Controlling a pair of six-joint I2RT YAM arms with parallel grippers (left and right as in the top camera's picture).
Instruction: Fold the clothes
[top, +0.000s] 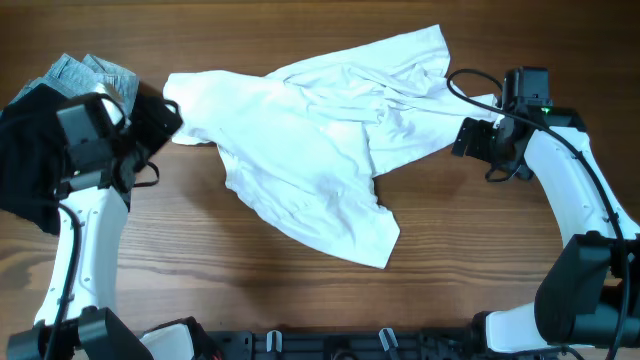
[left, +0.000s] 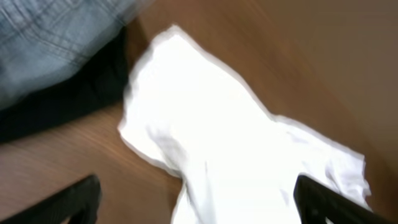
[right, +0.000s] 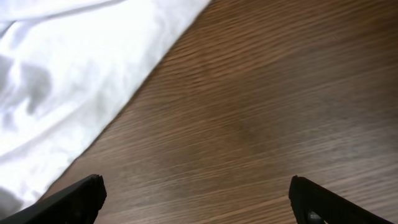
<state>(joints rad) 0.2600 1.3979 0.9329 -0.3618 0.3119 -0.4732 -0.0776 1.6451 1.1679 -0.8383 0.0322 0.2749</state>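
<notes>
Up close, the left gripper (left: 199, 204) is wide open with nothing in it. Its two dark fingertips (left: 78, 200) sit far apart. It hangs over the left corner of the shirt (left: 217, 143). This view is blurry. Right next to that corner lies a black cloth (left: 62, 99), and jeans (left: 50, 37) lie by its far side.

The right gripper (right: 202, 202) is wide open too and holds nothing. Under it is bare table (right: 261, 112). The shirt's edge (right: 62, 81) runs on a slant across the top left of this view, so it is near but not between the fingers.

From above, the shirt (top: 320, 150) lies wrinkled across the middle of the table (top: 500, 270). The left gripper (top: 160, 118) is at its left end and the right gripper (top: 478, 135) is just past its right edge. There is lots of bare wood in front of the shirt and to the right. The left side is crowded by the black cloth (top: 25, 165) and jeans (top: 85, 72).

Only the top view shows the whole shirt. Only the wrist views show the fingers spread.
</notes>
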